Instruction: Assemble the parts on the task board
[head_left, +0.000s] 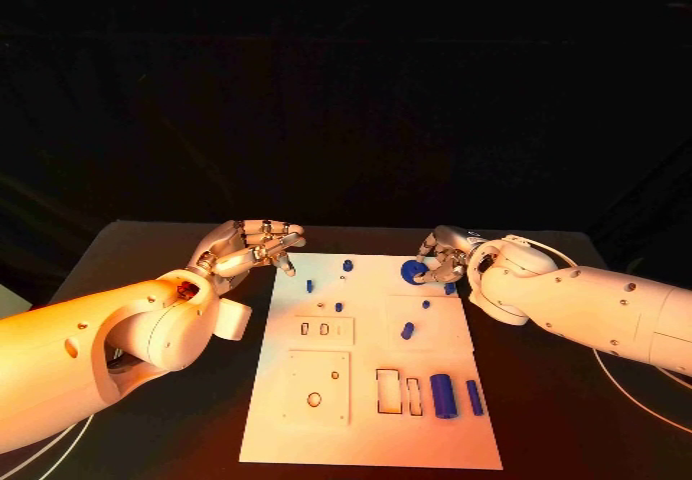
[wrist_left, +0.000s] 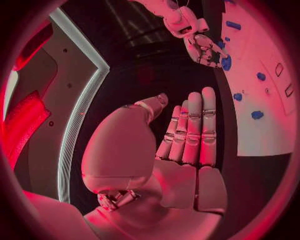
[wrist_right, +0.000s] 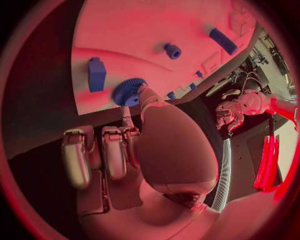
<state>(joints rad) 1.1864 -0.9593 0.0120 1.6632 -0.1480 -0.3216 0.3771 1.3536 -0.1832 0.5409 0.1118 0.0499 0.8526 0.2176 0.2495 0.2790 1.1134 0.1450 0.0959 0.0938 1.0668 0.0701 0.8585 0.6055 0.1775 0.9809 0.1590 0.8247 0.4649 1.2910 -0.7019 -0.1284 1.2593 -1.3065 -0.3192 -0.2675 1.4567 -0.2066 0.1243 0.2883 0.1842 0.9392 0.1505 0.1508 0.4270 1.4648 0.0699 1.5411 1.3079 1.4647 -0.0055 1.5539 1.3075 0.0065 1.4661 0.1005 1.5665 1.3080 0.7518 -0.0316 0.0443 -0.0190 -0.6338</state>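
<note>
Right hand (head_left: 450, 258) rests its fingertips on the blue gear (head_left: 415, 271) at the upper right of the task board (head_left: 361, 425), apparently pinching it. Left hand (head_left: 253, 248) hovers released, fingers partly bent, just off the board's upper-left corner. Grasping the gear looks like the current step; next, lift it and carry it to its place. Two blue cylinders (head_left: 444, 396) wait lower right.

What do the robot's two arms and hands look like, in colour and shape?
Both arms are white, smooth and rounded, with small dark screw holes. The left hand and right hand are silver, built of jointed metal segments. A thin white cable runs beside the right arm.
</note>
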